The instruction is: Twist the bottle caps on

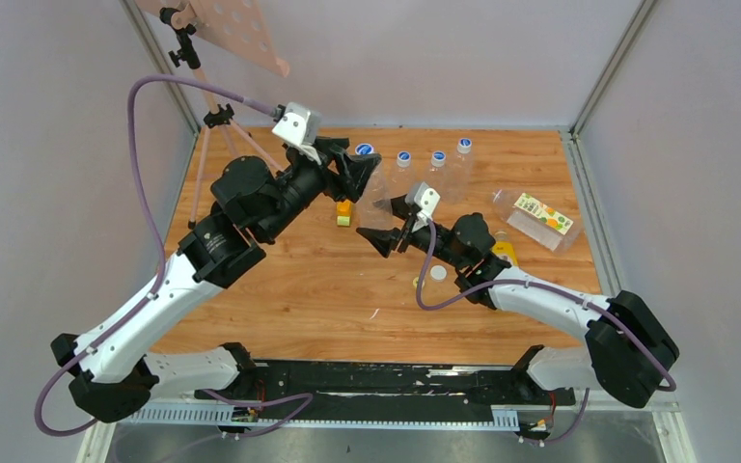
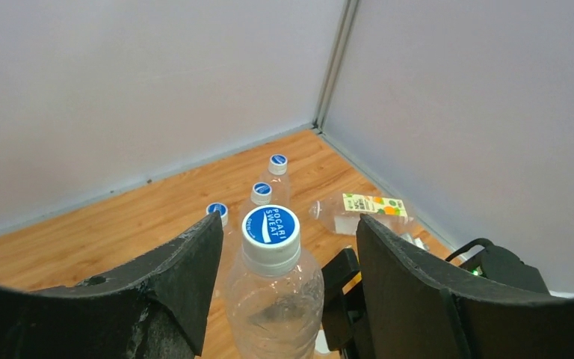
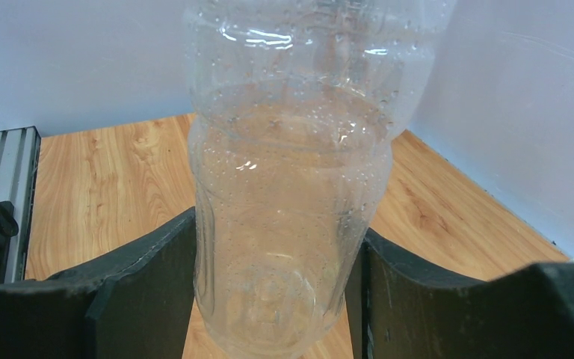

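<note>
A slim clear bottle [image 3: 288,187] is upright in the air above the table, and my right gripper [image 3: 278,239] is shut on its lower body. On its neck sits a blue cap with a white mark [image 2: 270,228]. My left gripper [image 2: 288,233] is open around that cap, with a gap on each side between it and the fingers [image 2: 194,262]. From above, the left gripper [image 1: 359,172] is over the bottle [image 1: 378,200], the cap [image 1: 365,149] shows beside it, and the right gripper [image 1: 386,224] comes in from the right. A loose white cap [image 1: 438,274] lies by the right arm.
Three capped clear bottles [image 1: 437,164] stand in a row at the back. A wider bottle with an orange-green label [image 1: 535,217] lies at the right. A small orange-and-green block [image 1: 344,213] sits left of the held bottle. A yellow thing [image 1: 506,254] shows behind the right arm.
</note>
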You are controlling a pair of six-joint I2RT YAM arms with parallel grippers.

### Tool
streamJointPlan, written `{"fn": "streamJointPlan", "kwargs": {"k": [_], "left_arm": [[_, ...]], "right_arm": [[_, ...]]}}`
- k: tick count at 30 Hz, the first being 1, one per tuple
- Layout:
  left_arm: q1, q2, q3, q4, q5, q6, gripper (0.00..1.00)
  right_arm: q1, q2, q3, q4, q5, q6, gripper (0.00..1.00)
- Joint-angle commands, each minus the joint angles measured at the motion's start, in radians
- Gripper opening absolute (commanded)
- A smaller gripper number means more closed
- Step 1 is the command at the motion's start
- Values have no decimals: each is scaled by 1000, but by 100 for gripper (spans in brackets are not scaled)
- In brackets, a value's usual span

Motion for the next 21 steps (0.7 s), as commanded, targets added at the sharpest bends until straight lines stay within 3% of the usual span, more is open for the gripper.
{"fn": "streamJointPlan", "kwargs": {"k": [1,9,12,13,15,21], "left_arm": [[-3,43,51,-64,-34,-16,70],[-2,81,63,-87,-29,-10,51],[-2,71,48,-69,-31,0,31],[-2,64,44,-62,-36,9,20],[-2,53,26,-54,-49,27,3],[0,-9,-80,42,-140,127,0]], "right_arm": [[12,3,3,51,25,-30,26],[16,10,4,43,29,-46,26],[17,14,2,40,30,-41,27],[17,14,1,38,32,-39,28],[16,9,5,17,38,-26,40],[14,-47,31,-118,85,30,83]]}}
